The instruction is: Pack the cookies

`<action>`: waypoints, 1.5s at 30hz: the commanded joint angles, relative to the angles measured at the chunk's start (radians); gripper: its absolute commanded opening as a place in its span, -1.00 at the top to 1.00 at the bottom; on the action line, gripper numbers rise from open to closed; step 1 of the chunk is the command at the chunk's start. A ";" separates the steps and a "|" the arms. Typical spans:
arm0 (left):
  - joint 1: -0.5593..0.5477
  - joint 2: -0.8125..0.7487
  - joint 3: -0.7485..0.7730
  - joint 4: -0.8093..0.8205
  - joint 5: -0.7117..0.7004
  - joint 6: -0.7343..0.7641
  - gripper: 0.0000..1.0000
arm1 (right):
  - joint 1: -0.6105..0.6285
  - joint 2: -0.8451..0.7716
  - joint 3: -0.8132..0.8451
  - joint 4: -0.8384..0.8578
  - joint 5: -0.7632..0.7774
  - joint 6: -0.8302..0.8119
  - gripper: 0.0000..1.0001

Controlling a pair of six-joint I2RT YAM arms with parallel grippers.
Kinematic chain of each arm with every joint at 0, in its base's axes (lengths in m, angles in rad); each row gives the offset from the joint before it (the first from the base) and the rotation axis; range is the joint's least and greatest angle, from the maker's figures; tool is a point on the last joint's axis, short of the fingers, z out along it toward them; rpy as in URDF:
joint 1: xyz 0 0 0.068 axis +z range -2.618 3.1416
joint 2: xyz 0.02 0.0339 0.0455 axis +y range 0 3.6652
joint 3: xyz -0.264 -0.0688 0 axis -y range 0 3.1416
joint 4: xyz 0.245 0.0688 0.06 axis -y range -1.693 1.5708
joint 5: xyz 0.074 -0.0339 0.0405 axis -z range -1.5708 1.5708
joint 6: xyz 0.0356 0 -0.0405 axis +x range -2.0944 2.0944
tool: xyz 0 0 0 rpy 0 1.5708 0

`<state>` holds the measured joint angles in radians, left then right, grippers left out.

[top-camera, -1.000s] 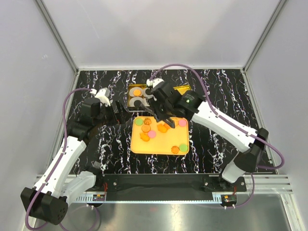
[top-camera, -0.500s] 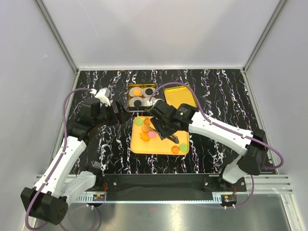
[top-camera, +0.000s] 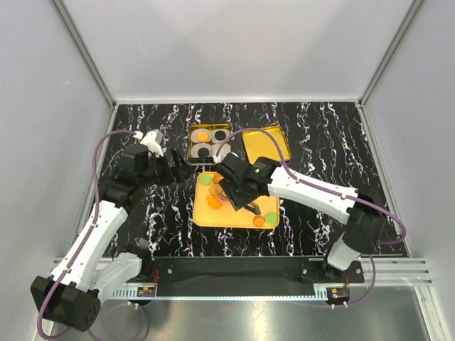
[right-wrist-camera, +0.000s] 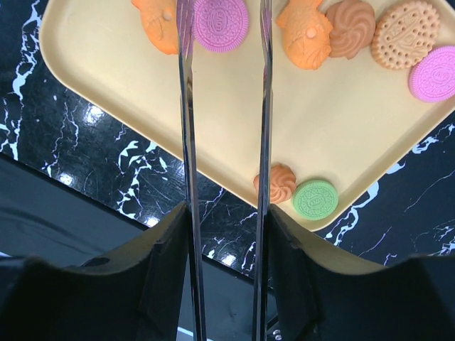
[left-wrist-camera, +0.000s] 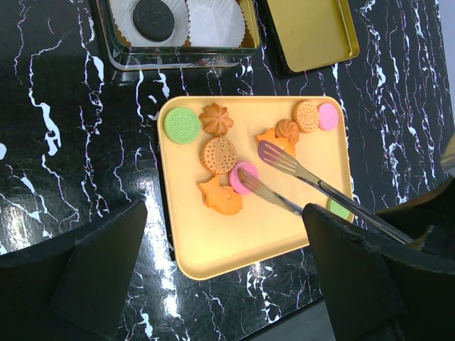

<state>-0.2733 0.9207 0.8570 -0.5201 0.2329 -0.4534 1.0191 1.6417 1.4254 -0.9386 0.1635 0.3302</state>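
Observation:
Several cookies lie on the yellow tray (top-camera: 231, 219): green (left-wrist-camera: 182, 125), orange swirl (left-wrist-camera: 216, 118), round biscuit (left-wrist-camera: 218, 154), fish-shaped (left-wrist-camera: 220, 196) and pink (left-wrist-camera: 328, 116) among them. My right gripper (right-wrist-camera: 224, 241) is shut on metal tongs (right-wrist-camera: 186, 142), also seen in the top view (top-camera: 240, 192). The tongs are spread, and their tips stand on either side of a pink cookie (right-wrist-camera: 221, 23) in the tray's middle. My left gripper (left-wrist-camera: 227, 284) is open and empty, above the table left of the tray (top-camera: 178, 167).
A gold tin (top-camera: 208, 142) with white cup liners stands behind the tray; it holds an orange cookie (top-camera: 202, 135) and black cookies (left-wrist-camera: 153, 18). Its lid (top-camera: 266, 145) lies to the right. A swirl cookie (right-wrist-camera: 276, 182) and a green one (right-wrist-camera: 316, 199) sit at the tray's near right corner.
My right arm has come back from the tin and lowered over the tray, bringing the tongs' tips down around the pink cookie. The left arm has not moved.

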 commanded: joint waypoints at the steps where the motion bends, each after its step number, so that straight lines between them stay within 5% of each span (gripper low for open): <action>1: 0.006 0.003 -0.010 0.061 0.017 -0.004 -0.98 | 0.009 -0.002 0.001 0.026 0.004 0.000 -0.07; 45: 0.006 0.003 -0.013 0.060 0.016 -0.005 -0.98 | 0.019 0.021 -0.029 0.038 -0.019 -0.002 -0.15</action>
<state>-0.2733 0.9257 0.8570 -0.5201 0.2329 -0.4534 1.0290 1.6714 1.3964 -0.9306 0.1444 0.3294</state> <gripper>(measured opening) 0.988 0.582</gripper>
